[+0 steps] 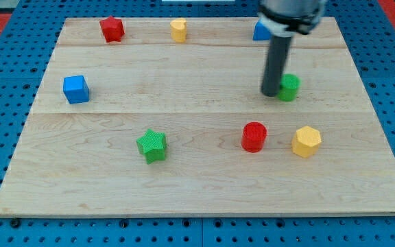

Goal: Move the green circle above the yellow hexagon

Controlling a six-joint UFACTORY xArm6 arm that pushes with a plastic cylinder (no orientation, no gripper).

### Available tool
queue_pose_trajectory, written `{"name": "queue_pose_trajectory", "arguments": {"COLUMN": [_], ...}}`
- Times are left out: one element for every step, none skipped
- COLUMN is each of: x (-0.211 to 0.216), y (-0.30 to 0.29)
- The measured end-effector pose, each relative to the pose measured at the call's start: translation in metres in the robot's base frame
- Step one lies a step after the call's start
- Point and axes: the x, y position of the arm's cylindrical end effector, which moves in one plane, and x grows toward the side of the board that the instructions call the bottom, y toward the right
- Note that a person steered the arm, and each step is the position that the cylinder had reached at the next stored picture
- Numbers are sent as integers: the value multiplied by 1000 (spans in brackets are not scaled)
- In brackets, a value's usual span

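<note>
The green circle (pixel 290 87) is a small green cylinder on the wooden board (pixel 197 185), right of centre. My tip (pixel 271 92) stands right against the circle's left side, touching or nearly touching it. The yellow hexagon (pixel 306 141) lies below the green circle and slightly to its right, near the view's lower right. The rod hides part of the circle's left edge.
A red cylinder (pixel 254 136) sits just left of the yellow hexagon. A green star (pixel 151 145) is at lower centre-left. A blue cube (pixel 76 89) is at left. A red block (pixel 112 29), a yellow block (pixel 178 30) and a partly hidden blue block (pixel 260 31) line the top.
</note>
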Motion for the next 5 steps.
{"name": "queue_pose_trajectory", "arguments": {"x": [4,4,4,4,16], "y": [-20,-27,-28,-30,-21]}}
